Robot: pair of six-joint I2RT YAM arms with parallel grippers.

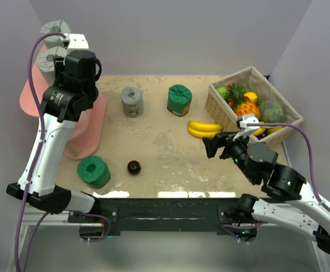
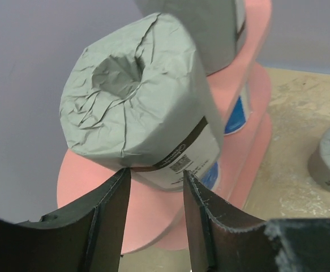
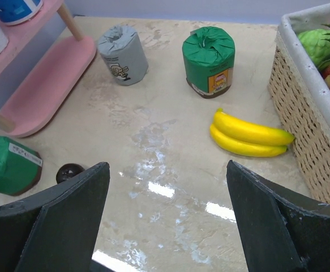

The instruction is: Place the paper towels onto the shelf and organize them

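**Top view.** Shows shelf (image 1: 90, 133) at 9 o'clock, with two shelved rolls (image 1: 48, 59) in line on the top tier. Shows three more unshelved on table (image 1: 165, 147): loose grey roll (image 1: 132, 102) and far green roll (image 1: 179, 100) at 12, near green roll (image 1: 93, 171) at 7.

**Left wrist view.** Shows left gripper (image 2: 156, 175) with fingers parted, pinching nothing. Places front roll (image 2: 136, 102) tipped toward the camera just past the tips at 12, its lower edge against them.

**Right wrist view.** Shows right gripper (image 3: 167, 165) spread wide and empty above the table, probably parked clear of the left arm.

A robot lab cell: plain lilac walls (image 1: 181, 34) box in a beige tabletop (image 1: 165, 147).
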